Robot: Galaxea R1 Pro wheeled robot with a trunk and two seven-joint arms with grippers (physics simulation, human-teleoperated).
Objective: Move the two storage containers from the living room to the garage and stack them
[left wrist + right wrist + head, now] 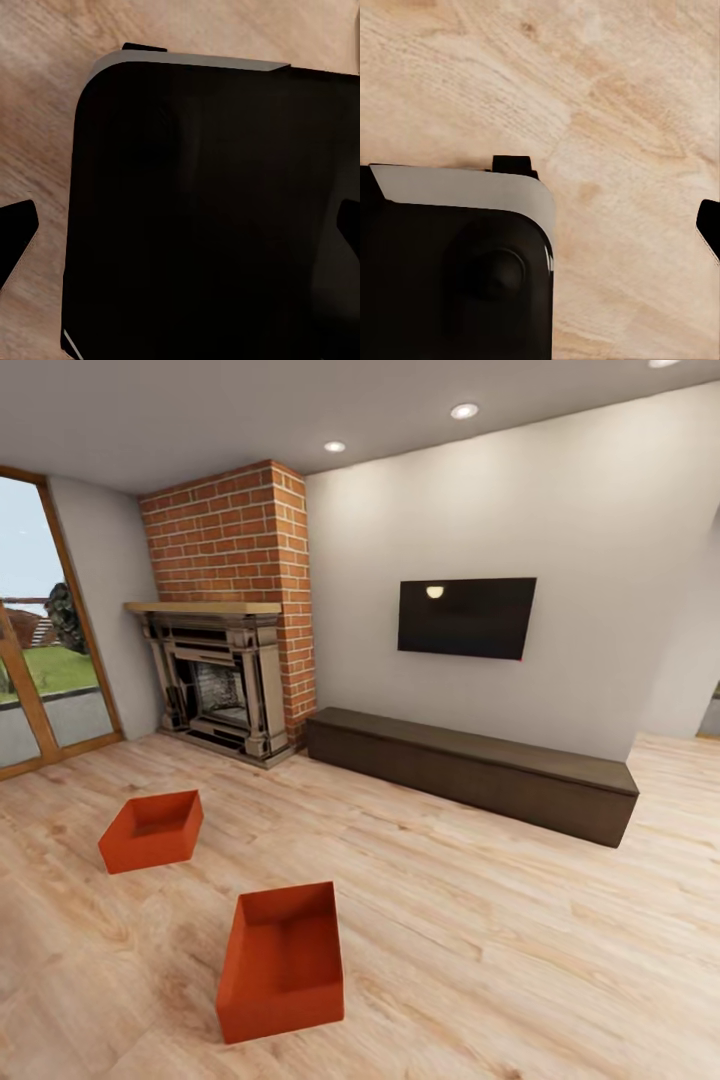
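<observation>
I'm in the living room, wood-plank floor (480, 920). Landmark: brick fireplace (225, 680). Glass doors (40, 660) sit left of it. One orange-red storage container (152, 830) lies on the planks in front of the fireplace, the 2nd container (283, 960) nearer me and a bit right, apart from the 1st. Right of the fireplace: low dark bench (470, 770), TV (466, 617) above it. L claw fingertips (15, 232) spread wide, nothing between. R claw: one fingertip (709, 225) at frame edge, can't tell its state.
</observation>
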